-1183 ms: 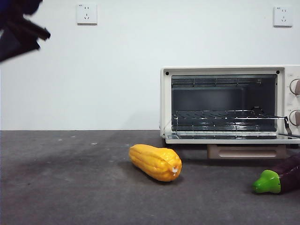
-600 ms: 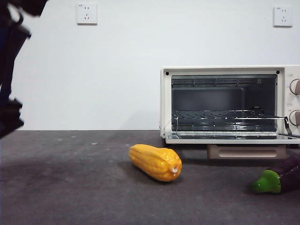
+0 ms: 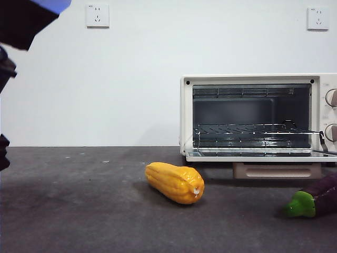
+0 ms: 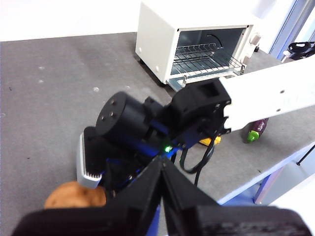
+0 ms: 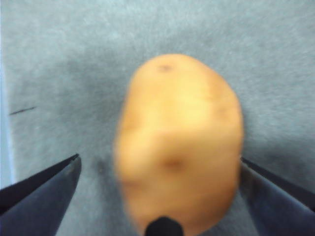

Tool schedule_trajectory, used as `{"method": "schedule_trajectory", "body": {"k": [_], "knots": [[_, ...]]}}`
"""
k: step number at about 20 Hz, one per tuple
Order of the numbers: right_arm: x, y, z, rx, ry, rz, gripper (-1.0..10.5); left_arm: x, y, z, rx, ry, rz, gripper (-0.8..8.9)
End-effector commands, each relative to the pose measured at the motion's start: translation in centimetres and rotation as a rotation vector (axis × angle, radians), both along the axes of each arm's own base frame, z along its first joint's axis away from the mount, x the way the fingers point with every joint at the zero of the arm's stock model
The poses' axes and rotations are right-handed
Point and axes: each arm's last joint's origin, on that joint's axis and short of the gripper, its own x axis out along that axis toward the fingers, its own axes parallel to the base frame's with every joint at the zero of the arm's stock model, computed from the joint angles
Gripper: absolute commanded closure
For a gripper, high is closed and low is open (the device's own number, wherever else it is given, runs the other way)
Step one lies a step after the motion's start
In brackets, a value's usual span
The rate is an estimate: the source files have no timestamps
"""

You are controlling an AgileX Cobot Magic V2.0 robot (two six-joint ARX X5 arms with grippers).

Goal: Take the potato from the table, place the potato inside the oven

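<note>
Grey table (image 5: 275, 44) — right gripper (image 5: 157, 196) jaws wide, straddling potato (image 5: 179, 142).

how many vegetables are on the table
3: the potato between the right gripper's open jaws, the yellow cob before the oven, the eggplant beside it. Others may be hidden.

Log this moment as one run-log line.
right gripper: open, straddling potato on table | left gripper: shut, waiting | oven: door open, rack bare
</note>
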Motion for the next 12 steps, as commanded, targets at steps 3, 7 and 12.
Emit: {"method": "schedule_trajectory", "body": {"k": [3, 7, 12], "knots": [[-0.28, 0.51, -0.57, 0.03, 0.016, -0.027, 4.1, -0.03, 0.07, -0.07, -0.011, 0.0, 0.0, 8.19], [-0.1, 0.54, -0.49, 0.035, -0.006, -0.079, 8.2, -0.03, 0.07, -0.07, -0.01, -0.001, 0.001, 8.19], [-0.17, 0.37, -0.38, 0.013, 0.007, -0.083, 9.6, -0.02, 0.09, -0.06, -0.009, -0.002, 0.007, 8.19]]}}
